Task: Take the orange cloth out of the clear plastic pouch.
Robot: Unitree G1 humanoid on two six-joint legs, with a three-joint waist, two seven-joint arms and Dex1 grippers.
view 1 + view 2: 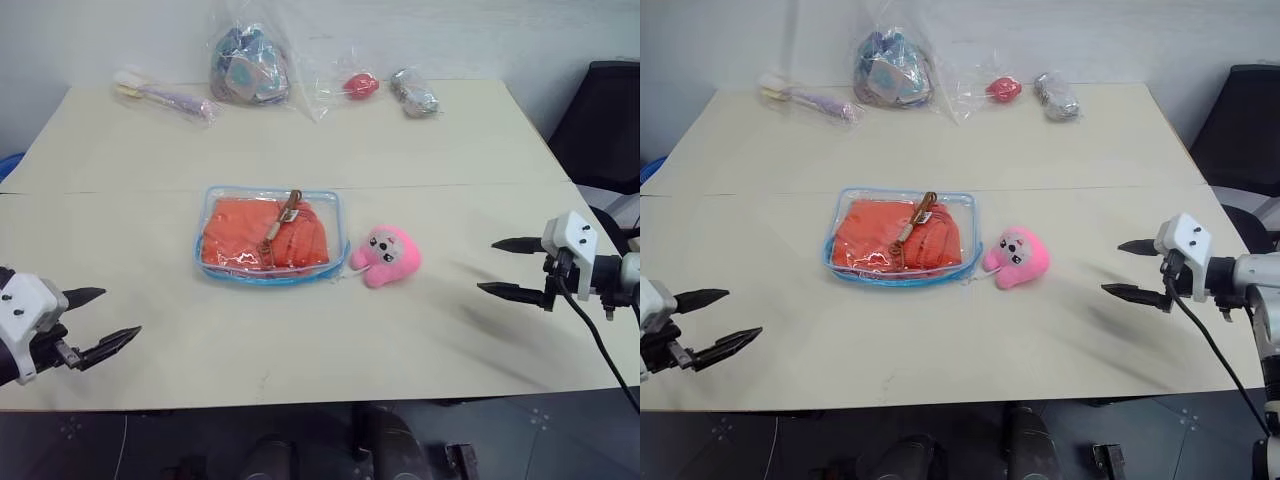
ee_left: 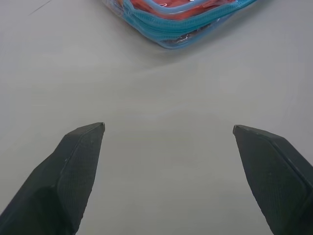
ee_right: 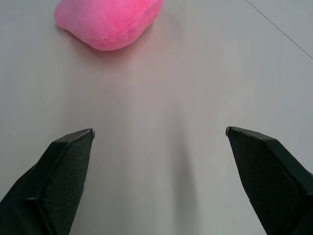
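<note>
The clear plastic pouch (image 1: 271, 237) with light blue trim lies flat at the table's middle. The orange cloth (image 1: 262, 233) sits folded inside it, filling most of it, under a brown strap running toward one o'clock.

The flat clear plastic pouch with light blue trim (image 1: 271, 236) looks glossy and slightly wrinkled. Inside, the soft bright orange cloth (image 1: 240, 232) appears matt. The fuzzy pink plush toy (image 1: 387, 256) lies on the smooth, matt beige table (image 1: 330, 340).

bare table (image 1: 330, 340) before clear plastic pouch (image 1: 270, 236), pink plush toy (image 1: 388, 256) touching its right
</note>
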